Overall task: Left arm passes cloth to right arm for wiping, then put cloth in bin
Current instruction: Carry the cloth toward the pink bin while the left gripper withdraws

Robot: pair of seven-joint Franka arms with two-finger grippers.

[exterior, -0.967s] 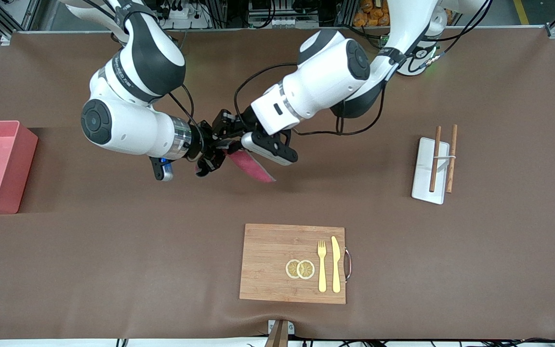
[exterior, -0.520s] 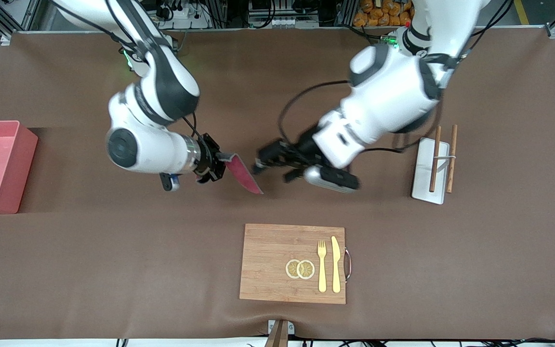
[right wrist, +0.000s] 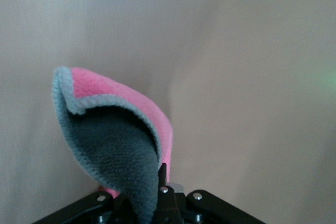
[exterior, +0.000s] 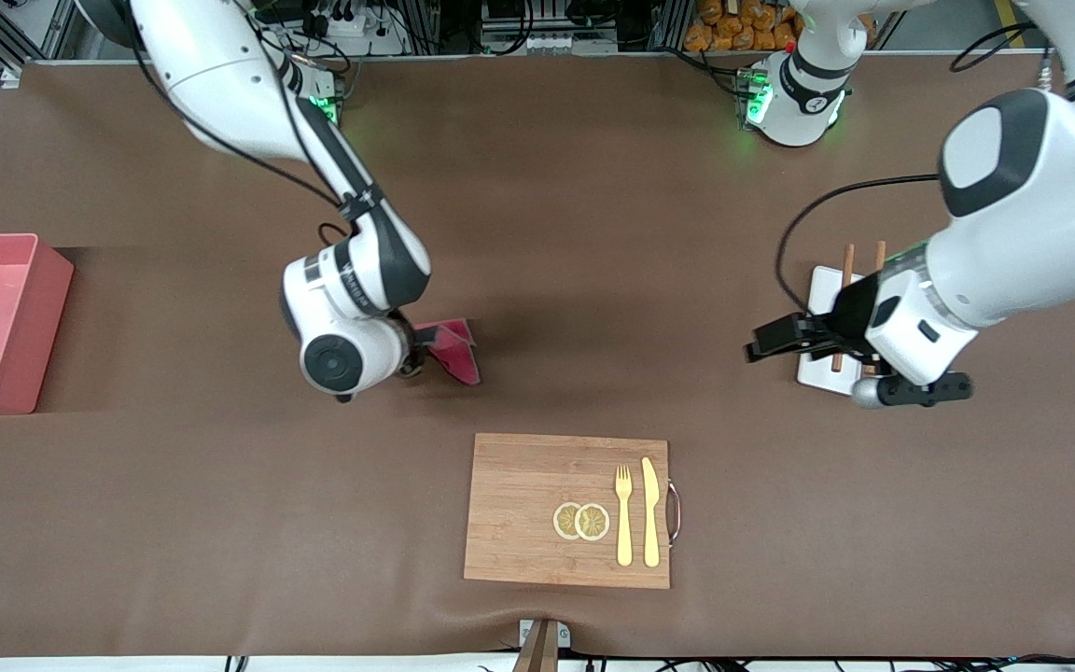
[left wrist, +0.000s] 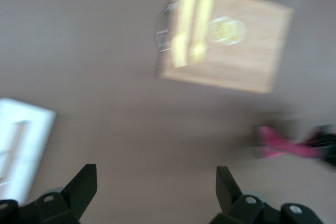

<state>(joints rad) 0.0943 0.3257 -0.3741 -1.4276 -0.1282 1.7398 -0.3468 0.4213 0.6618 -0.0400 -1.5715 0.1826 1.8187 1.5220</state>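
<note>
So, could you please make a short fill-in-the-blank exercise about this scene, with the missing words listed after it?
1. The cloth is held by the ____ tool.
2. The left tool, beside the white tray, has its fingers ____.
3. The golden fork and knife lie on the wooden ____.
4. The pink bin stands at the ____ arm's end of the table.

Missing words: right; open; cutting board; right
</note>
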